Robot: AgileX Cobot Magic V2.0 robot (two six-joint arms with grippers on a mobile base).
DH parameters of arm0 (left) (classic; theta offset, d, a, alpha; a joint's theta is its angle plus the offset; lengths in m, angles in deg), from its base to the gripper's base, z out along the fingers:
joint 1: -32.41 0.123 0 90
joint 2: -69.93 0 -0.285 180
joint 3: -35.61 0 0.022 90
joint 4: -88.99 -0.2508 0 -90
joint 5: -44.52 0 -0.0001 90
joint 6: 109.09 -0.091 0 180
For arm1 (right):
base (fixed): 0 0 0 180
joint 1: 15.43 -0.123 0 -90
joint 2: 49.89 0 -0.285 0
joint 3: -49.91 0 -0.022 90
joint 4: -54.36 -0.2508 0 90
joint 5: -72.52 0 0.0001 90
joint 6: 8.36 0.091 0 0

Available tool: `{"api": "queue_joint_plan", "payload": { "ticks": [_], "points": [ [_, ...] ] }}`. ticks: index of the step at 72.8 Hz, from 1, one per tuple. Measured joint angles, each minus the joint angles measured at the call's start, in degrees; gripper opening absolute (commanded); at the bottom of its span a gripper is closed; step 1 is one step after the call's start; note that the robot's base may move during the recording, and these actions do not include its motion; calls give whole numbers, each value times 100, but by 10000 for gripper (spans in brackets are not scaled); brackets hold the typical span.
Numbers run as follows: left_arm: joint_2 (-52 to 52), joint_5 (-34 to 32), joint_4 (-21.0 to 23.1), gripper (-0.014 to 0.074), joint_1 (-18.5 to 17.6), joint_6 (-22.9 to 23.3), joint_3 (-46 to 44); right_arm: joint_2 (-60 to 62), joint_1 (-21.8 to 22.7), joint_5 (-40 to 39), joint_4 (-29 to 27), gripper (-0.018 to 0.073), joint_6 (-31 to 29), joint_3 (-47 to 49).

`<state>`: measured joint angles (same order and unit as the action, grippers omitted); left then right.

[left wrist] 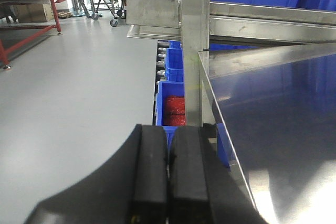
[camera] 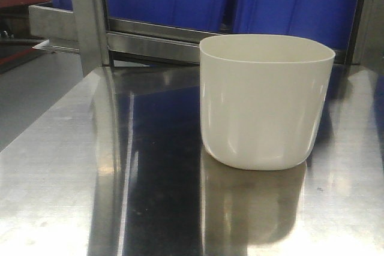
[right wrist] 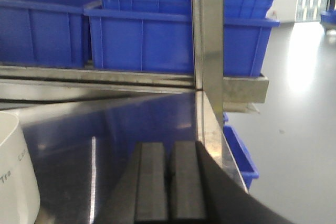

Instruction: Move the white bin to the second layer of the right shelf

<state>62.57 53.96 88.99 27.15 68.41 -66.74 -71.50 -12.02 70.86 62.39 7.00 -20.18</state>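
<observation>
cream-white rounded-square plastic bin (camera: 264,103) upright on shiny steel tabletop (camera: 66,184). left gripper (left wrist: 168,156) and right gripper (right wrist: 168,171) both clenched, pads touching, empty.

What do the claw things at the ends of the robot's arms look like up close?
Both look alike. The left gripper and the right gripper are matte black throughout: two flat, blocky fingers with squared tips, backed by smooth black shells that curve outward. No cables, labels or markings show, and the arms themselves are out of view.
</observation>
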Motion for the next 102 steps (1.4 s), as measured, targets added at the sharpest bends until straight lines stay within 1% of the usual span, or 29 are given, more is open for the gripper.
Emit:
{"api": "queue_joint_plan", "payload": {
  "ticks": [7, 10, 15, 30, 38, 47, 50, 54, 58, 59, 60, 61, 65, 68, 70, 82, 95, 102],
  "points": [
    [0, 0, 0, 85, 0, 0, 0, -953, 0, 166, 0, 55, 0, 663],
    [0, 0, 0, 85, 0, 0, 0, -1312, -14, 368, 0, 55, 0, 956],
    [0, 0, 0, 85, 0, 0, 0, -1995, -86, 867, 0, 55, 0, 1590],
    [0, 0, 0, 85, 0, 0, 0, -3735, -365, 2721, -20, 55, 0, 3454],
    [0, 0, 0, 85, 0, 0, 0, -4406, -508, 3389, -34, 55, 0, 4115],
    [0, 0, 0, 85, 0, 0, 0, -4952, -674, 3790, -45, 64, 0, 4600],
    [0, 0, 0, 85, 0, 0, 0, -5109, -750, 3880, -62, 93, 0, 4731],
    [0, 0, 0, 85, 0, 0, 0, -5251, -845, 3964, -102, 164, 0, 4855],
    [0, 0, 0, 85, 0, 0, 0, -5364, -943, 4043, -156, 298, 0, 4969],
    [0, 0, 0, 85, 0, 0, 0, -5392, -969, 4065, -181, 317, 0, 5002],
    [0, 0, 0, 85, 0, 0, 0, -5417, -984, 4091, -196, 373, 0, 5035],
    [0, 0, 0, 85, 0, 0, 0, -5440, -1021, 4122, -223, 391, 0, 5067],
    [0, 0, 0, 85, 0, 0, 0, -5494, -1110, 4238, -337, 510, 0, 5187],
    [0, 0, 0, 85, 0, 0, 0, -5538, -1183, 4322, -419, 559, 0, 5287],
    [0, 0, 0, 85, 0, 0, 0, -5559, -1232, 4366, -463, 568, 0, 5369],
    [0, 0, 0, 85, 0, 0, 0, -5708, -1510, 4452, -549, 548, 0, 5702],
    [0, 0, 0, 85, 0, 0, 0, -6171, -1748, 4722, -583, 548, 0, 6037],
    [0, 0, 0, 85, 0, 0, 0, -6446, -1869, 4876, -698, 548, 0, 6192]
  ]
}}
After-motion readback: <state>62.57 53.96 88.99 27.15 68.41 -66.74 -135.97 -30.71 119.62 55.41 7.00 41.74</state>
